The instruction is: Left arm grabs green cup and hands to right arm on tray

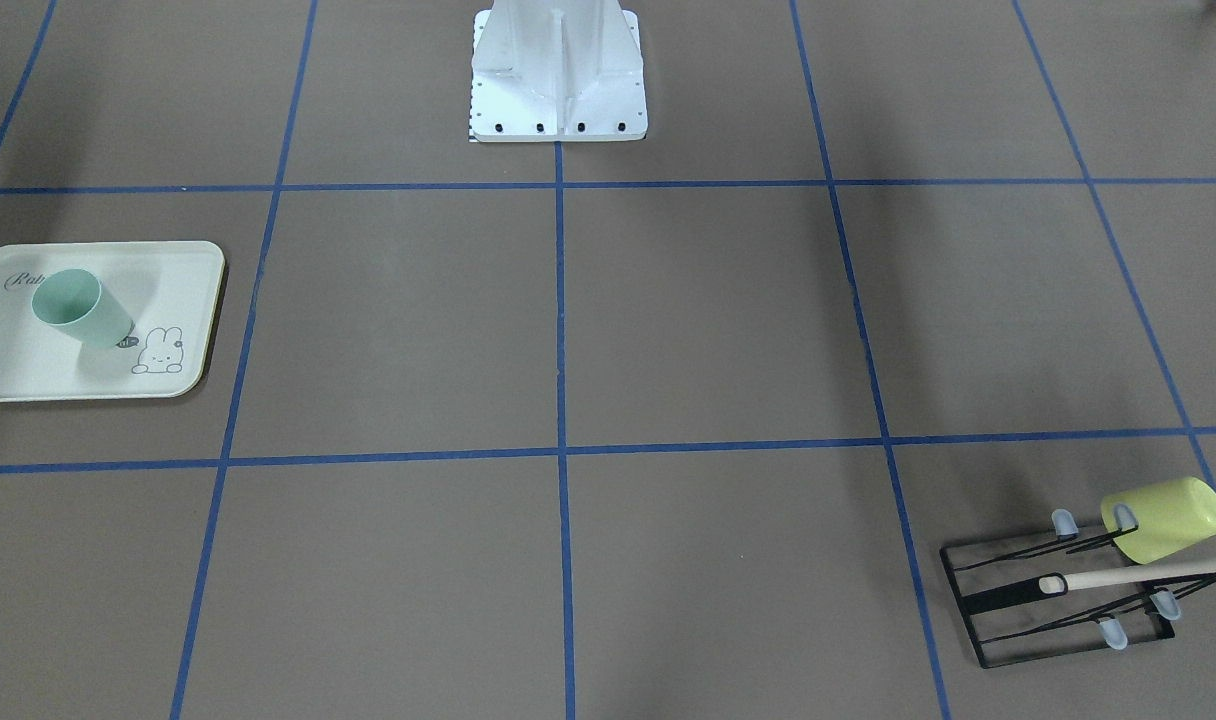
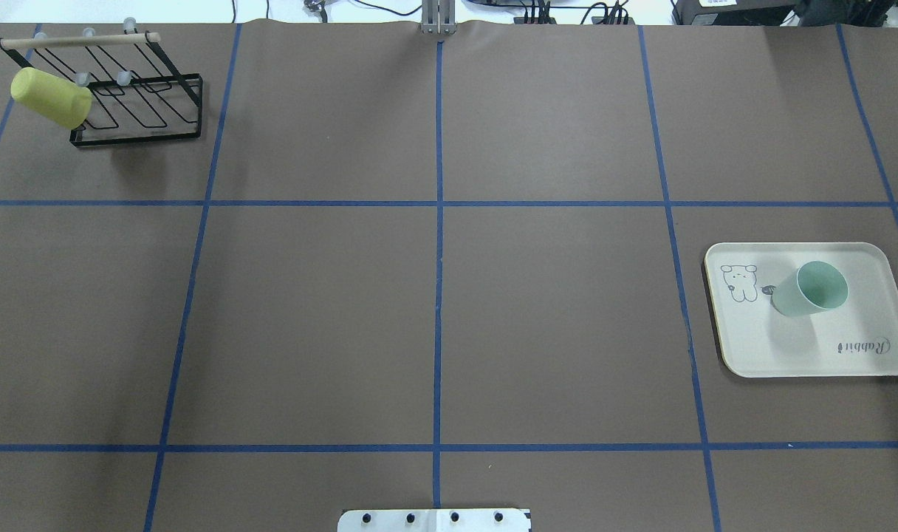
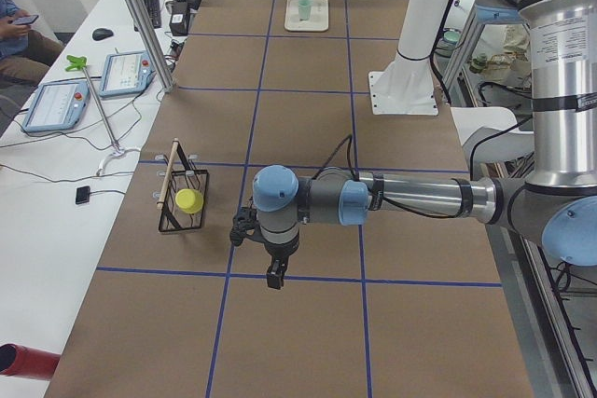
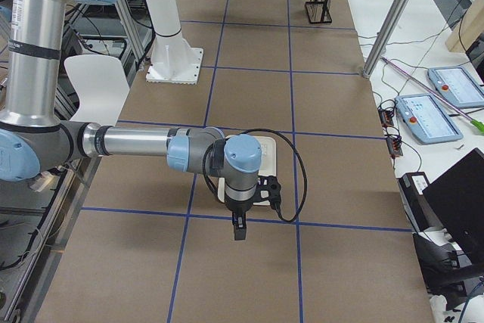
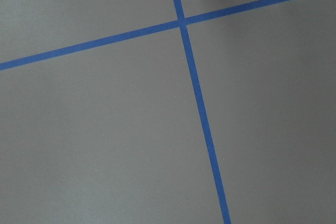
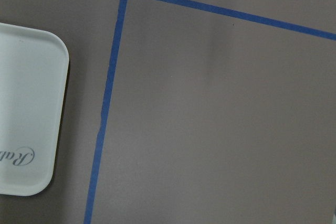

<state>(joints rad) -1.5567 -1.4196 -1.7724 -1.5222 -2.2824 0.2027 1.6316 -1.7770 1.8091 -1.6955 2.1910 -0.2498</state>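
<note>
The green cup [image 2: 809, 290] stands on the tray [image 2: 862, 362] by the worktop's [image 2: 552, 332] right edge, far from the left fingers [image 3: 272, 278] and nearer the right fingers [image 4: 239, 231]; both forearms are level, and I cannot tell either opening.

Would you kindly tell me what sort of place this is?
Probably a robotics lab: the left arm, an industrial manipulator, reaches over a brown table gridded with blue tape, and teach pendants lie beside it.
</note>
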